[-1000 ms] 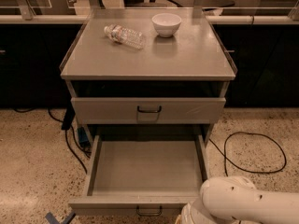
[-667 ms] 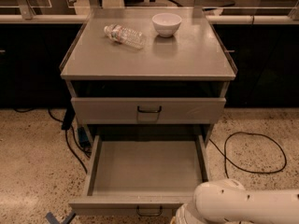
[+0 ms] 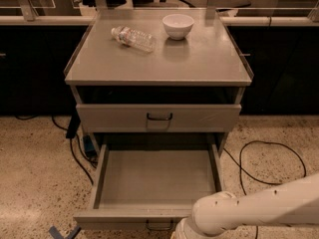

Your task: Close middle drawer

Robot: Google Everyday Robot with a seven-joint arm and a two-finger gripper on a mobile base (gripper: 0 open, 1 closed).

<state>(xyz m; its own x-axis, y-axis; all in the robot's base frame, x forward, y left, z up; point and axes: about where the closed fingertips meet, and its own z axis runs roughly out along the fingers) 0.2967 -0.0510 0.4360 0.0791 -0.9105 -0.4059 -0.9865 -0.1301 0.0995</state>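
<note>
I've swung the arm point(image 3: 249, 208) left toward the open middle drawer point(image 3: 157, 178); pushing comes next. My gripper's below frame, so I can't tell the jaws

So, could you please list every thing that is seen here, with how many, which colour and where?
cabinet: one, grey metal, centre of view
bottle: one, clear plastic, lying on its side, cabinet top, back left
bowl: one, white, upright, cabinet top, right of the bottle
top drawer: one, grey, dark handle, shut
middle drawer: one, grey, pulled open, nothing in its tray
cables: several, black, on the floor left and right of the cabinet
tape: two pieces, blue, floor at lower left
arm: one, white, lower right, by the middle drawer's front
gripper: not in view; the arm leaves the bottom edge
</note>
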